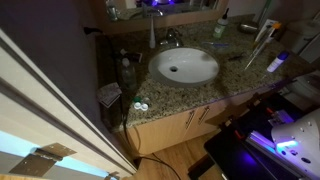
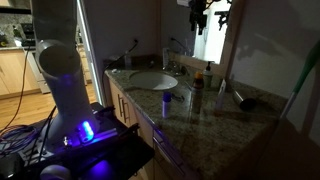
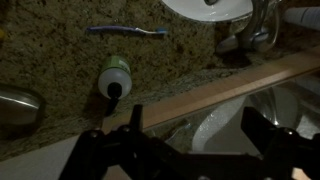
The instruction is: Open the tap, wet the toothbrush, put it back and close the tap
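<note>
Jaws: spread wide in the wrist view, with nothing between them. Your gripper [image 3: 190,140] holds nothing.
Fingers: two dark fingers [image 3: 135,130] come in from the bottom edge of the wrist view, over a wooden ledge [image 3: 225,92] that borders the counter.
Gripper height: only an exterior view shows this. There the gripper [image 2: 200,16] hangs high above the counter, well apart from everything on it.
Tap: the tap [image 3: 250,35] stands at the basin's rim, top right in the wrist view. You cannot tell the lever's position there. Both exterior views show the tap [image 1: 170,38] behind the basin, small and shiny [image 2: 178,68].
Toothbrush: the toothbrush [image 3: 128,31], blue-handled, lies flat on the granite counter [image 3: 50,60], near the basin and apart from the tap. Only the wrist view shows it plainly; you can also pick it out in an exterior view.
Basin: the wrist view catches just an edge of the basin [image 3: 205,8]. An exterior view gives the whole white oval [image 1: 200,72].
Bottle: a green-and-white bottle [image 3: 114,75], seen from above, sits between the toothbrush and the ledge.
Slim white bottle: the slim white bottle [image 1: 152,35] stands upright just beside the tap in an exterior view.
Robot base: the white robot base [image 2: 60,80] is lit blue at its foot and shows in both exterior views.
</note>
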`<action>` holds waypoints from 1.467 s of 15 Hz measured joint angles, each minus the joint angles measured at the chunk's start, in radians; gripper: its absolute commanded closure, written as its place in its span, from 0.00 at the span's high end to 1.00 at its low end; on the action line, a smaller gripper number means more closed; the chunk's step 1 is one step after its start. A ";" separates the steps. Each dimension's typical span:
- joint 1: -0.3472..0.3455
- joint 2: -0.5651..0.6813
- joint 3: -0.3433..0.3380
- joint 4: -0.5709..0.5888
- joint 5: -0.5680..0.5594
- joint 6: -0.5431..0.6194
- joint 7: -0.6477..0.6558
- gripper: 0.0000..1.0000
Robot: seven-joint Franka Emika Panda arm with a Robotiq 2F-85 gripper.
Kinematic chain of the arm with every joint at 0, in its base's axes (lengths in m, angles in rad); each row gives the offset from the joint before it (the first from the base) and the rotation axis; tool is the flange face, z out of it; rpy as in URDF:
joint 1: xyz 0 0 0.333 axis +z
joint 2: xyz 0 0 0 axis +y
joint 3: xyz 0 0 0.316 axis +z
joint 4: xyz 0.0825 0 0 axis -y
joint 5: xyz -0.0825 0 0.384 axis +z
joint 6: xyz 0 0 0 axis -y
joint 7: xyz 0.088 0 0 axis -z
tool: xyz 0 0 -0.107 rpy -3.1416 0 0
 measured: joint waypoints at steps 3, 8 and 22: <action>0.005 0.003 0.001 -0.002 -0.005 0.003 0.013 1.00; -0.055 0.071 -0.052 0.021 0.006 -0.005 0.027 1.00; -0.346 0.194 -0.104 0.092 0.300 -0.036 -0.237 1.00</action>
